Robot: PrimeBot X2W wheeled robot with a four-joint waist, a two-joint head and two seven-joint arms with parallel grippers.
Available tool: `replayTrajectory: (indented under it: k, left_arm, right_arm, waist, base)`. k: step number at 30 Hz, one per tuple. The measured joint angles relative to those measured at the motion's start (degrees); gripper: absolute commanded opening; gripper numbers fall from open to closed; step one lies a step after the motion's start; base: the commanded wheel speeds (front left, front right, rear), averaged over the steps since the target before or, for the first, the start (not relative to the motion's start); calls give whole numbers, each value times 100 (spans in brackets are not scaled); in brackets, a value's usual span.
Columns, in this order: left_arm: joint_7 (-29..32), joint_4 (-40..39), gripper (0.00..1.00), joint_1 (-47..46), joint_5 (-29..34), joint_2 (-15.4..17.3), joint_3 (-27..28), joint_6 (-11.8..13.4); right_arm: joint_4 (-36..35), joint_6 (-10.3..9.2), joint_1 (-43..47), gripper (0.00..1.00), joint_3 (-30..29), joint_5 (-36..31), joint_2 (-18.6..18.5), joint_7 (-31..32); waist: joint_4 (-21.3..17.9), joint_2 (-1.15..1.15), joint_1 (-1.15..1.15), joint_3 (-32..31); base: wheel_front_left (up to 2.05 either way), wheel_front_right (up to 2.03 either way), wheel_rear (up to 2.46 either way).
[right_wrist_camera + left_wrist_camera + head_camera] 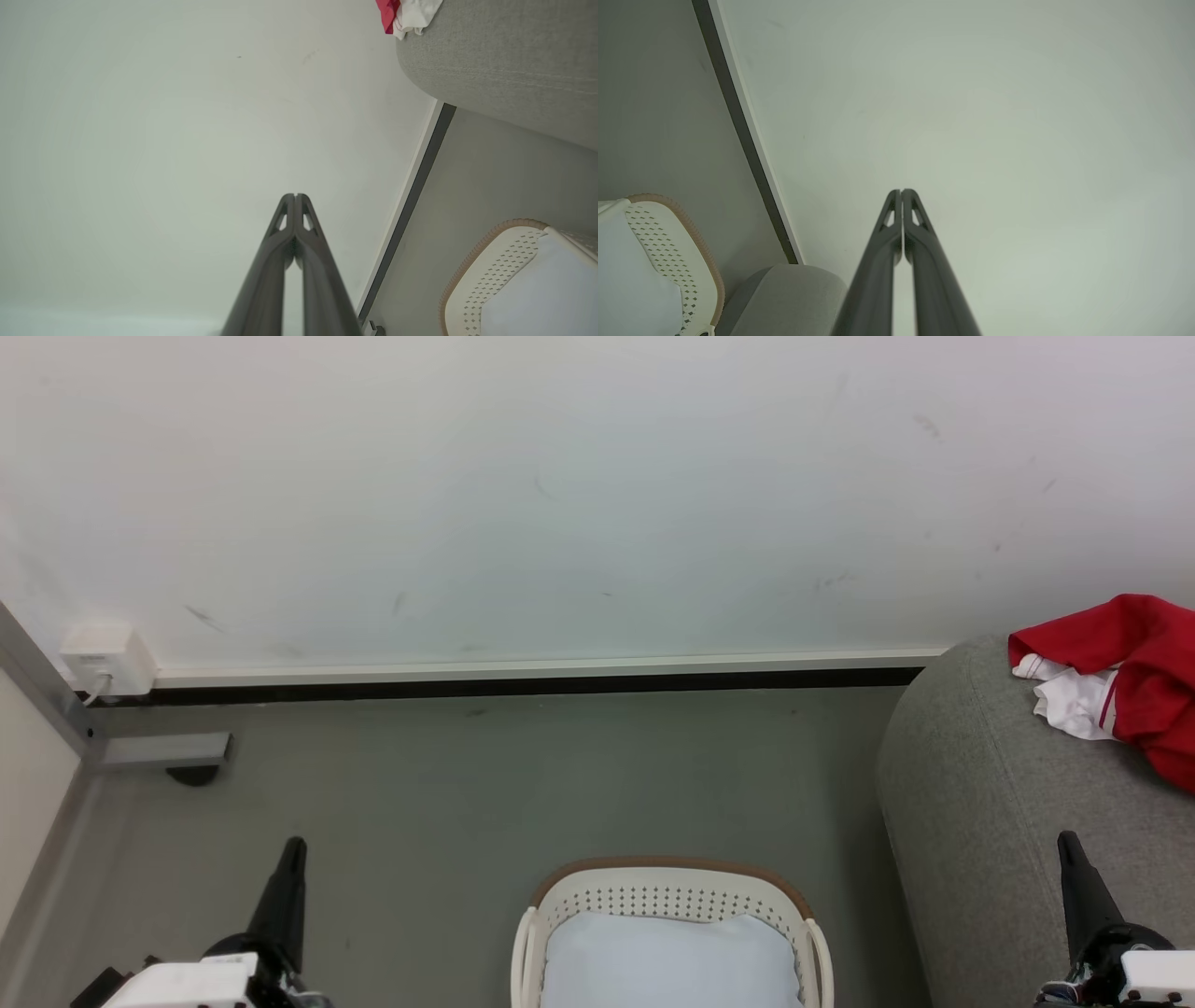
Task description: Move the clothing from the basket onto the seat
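Two grippers sit closest: the left gripper (901,191) and the right gripper (295,196) each hold their two dark fingers pressed tip to tip with nothing between them, pointing toward the pale wall (560,495). Between them on the grey floor (420,784) stands one basket (672,879), its near half cut off by the head view's lower edge, a flat white lining (667,961) inside. To the right, one grey seat (990,803) carries the clothing (1139,663), a single red heap with a white, red-striped part, cut off at the right edge, so the number of garments cannot be told.
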Motion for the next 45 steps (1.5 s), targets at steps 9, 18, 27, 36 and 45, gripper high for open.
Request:
replayTrajectory:
  k: [9,18,27,36,45]
  left_arm:
    - [30,-20,0,-33,-113,2,16,-9]
    - [30,-20,0,-33,-114,3,18,-9]
    - [30,-21,0,-34,-114,4,18,-9]
    - [30,-22,0,-34,-114,4,18,-9]
    - [30,-21,0,-34,-114,4,18,-9]
  right_arm:
    - [-16,0,-37,0,-10,181,-5,34]
    - [-16,0,-38,0,-10,181,-7,34]
    - [-18,0,-40,0,-10,181,-8,34]
    - [-18,0,-40,0,-10,181,-8,34]
    - [-18,0,-41,0,-10,181,-8,34]
  waist:
    - [-1,0,0,10]
    - [-1,0,0,9]
    - [-1,0,0,9]
    - [-1,0,0,9]
    - [-1,0,0,9]
  base:
    - [0,0,0]
    - [0,0,0]
    - [0,0,0]
    - [0,0,0]
    - [0,0,0]
